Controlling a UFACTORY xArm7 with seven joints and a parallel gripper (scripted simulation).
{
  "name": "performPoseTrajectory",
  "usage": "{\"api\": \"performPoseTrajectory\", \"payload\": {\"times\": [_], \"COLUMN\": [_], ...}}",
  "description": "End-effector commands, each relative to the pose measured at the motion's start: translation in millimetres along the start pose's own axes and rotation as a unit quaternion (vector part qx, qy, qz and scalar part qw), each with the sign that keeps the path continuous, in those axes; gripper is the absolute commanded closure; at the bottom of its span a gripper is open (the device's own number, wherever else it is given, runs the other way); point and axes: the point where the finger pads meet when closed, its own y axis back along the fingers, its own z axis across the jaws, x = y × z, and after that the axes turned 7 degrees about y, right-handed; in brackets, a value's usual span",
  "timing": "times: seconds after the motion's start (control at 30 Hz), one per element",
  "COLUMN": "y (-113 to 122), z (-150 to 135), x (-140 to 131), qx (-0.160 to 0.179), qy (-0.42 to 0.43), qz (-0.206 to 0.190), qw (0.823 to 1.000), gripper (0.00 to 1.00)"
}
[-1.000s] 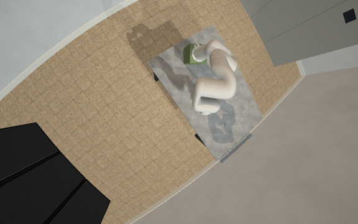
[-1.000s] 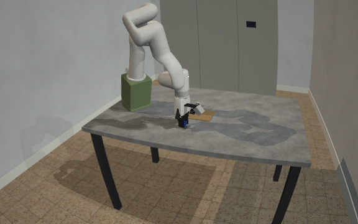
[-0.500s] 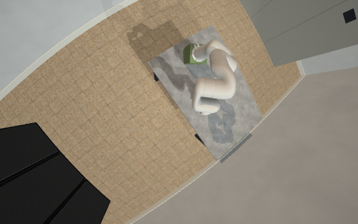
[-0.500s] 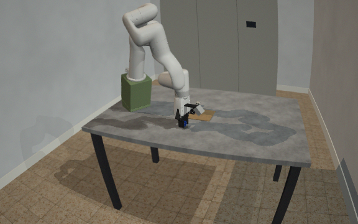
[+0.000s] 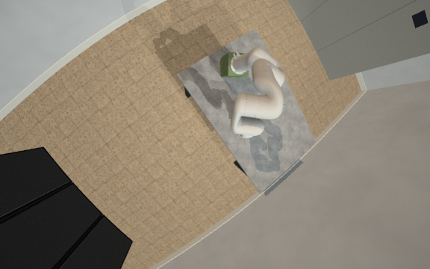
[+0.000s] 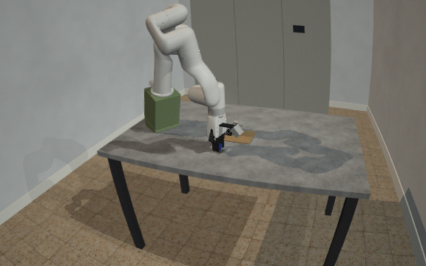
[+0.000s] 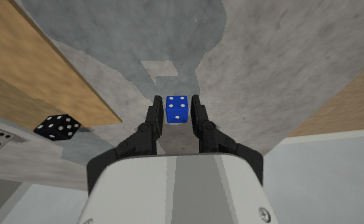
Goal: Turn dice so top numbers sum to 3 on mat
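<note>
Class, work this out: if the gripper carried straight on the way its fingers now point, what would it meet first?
Probably the grey tabletop; the blue die sits between the fingers, though its exact depth is unclear.

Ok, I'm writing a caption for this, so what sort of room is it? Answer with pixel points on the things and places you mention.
Probably a small workroom or robot lab: a robot arm (image 5: 261, 106) (image 6: 191, 52) on a green pedestal (image 5: 227, 71) (image 6: 162, 111), a stone-grey table (image 5: 293, 127) (image 6: 309, 122), and tiled flooring (image 5: 144, 112) (image 6: 183, 229).
</note>
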Motion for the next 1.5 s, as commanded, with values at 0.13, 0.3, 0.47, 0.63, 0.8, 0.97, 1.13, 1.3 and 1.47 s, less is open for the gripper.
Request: {"api": "performPoseTrajectory", "payload": {"times": [0.13, 0.3, 0.47, 0.63, 0.8, 0.97, 1.13, 1.3, 1.47], "y": [0.6, 0.6, 0.6, 0.6, 0.6, 0.6, 0.6, 0.6, 7.6], "z": [0.2, 0.2, 0.2, 0.2, 0.2, 0.2, 0.2, 0.2, 0.2], "x": [1.0, 1.0, 1.0, 1.0, 1.0, 1.0, 1.0, 1.0, 1.0], "qx": [0.0, 0.0, 0.0, 0.0, 0.0, 0.0, 0.0, 0.0, 0.0], "qy": [0.0, 0.0, 0.0, 0.0, 0.0, 0.0, 0.0, 0.0, 0.0], "qz": [0.001, 0.001, 0.001, 0.001, 0.001, 0.001, 0.001, 0.001, 0.001], "qw": [1.0, 1.0, 1.0, 1.0, 1.0, 1.0, 1.0, 1.0, 1.0], "gripper": [0.58, 0.79, 0.79, 0.79, 0.79, 0.79, 0.79, 0.79, 0.79]}}
